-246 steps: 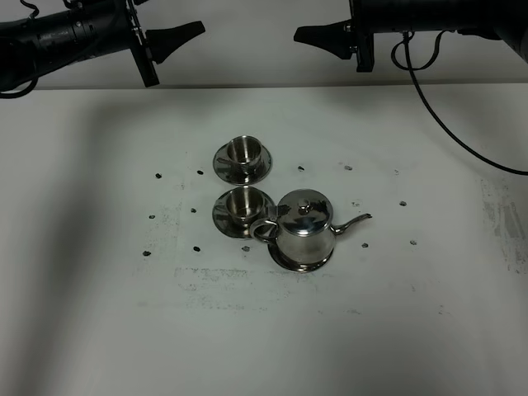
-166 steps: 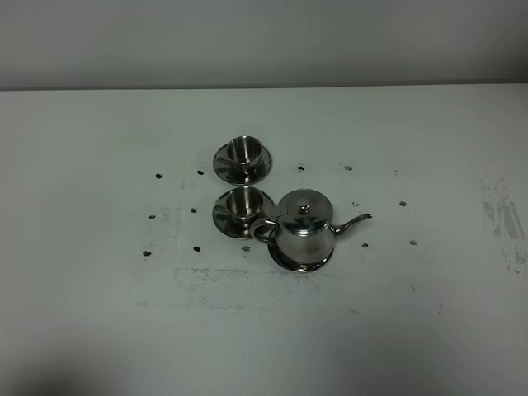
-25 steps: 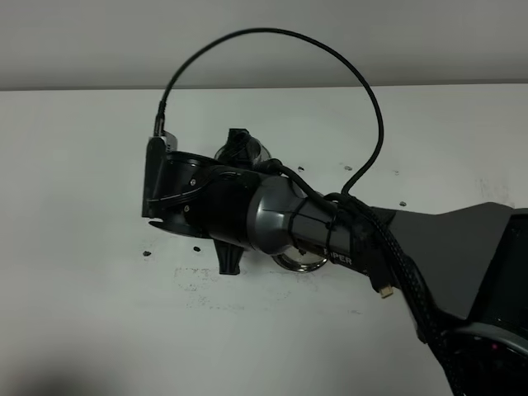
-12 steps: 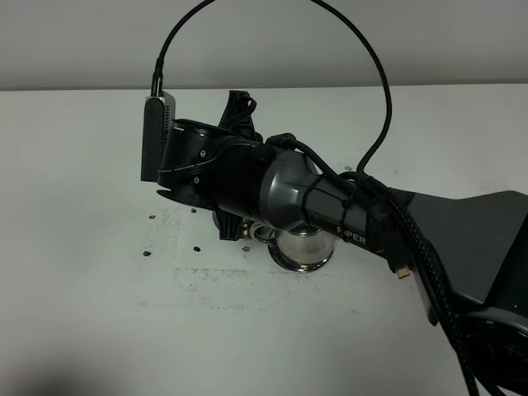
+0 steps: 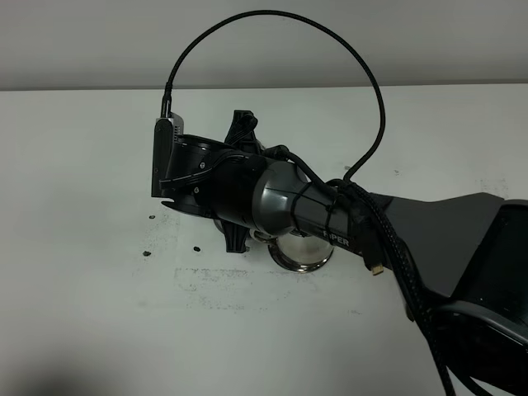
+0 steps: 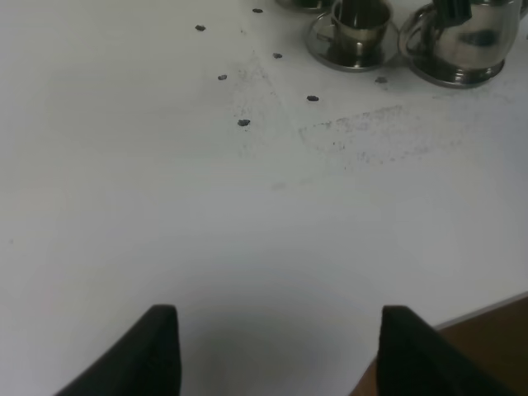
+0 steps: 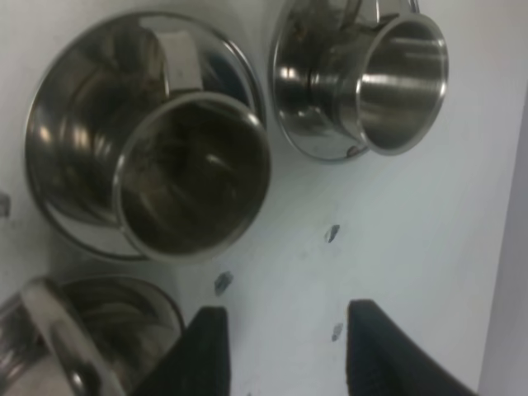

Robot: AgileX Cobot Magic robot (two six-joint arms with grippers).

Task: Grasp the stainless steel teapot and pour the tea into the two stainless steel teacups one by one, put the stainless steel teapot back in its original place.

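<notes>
The stainless steel teapot [image 5: 299, 246] stands on its flat round tray [image 5: 302, 266], mostly hidden under my right arm in the high view. It also shows in the left wrist view [image 6: 466, 37] and at the edge of the right wrist view [image 7: 49, 346]. Both teacups are hidden by the arm in the high view. The right wrist view shows the nearer teacup [image 7: 194, 173] and the farther teacup [image 7: 400, 78] on their saucers. My right gripper [image 7: 289, 355] is open and empty above them, beside the teapot. My left gripper [image 6: 280, 355] is open and empty, far from the set.
The white table [image 5: 99, 313] carries several small dark marks [image 6: 243, 123] around the tea set. Its front edge [image 6: 487, 309] shows in the left wrist view beside the left gripper. A black cable [image 5: 272, 25] loops above the right arm.
The right arm has swung in over the cups and teapot, and in the last second its gripper shifted down in the high view. The teapot and cups have not moved.
</notes>
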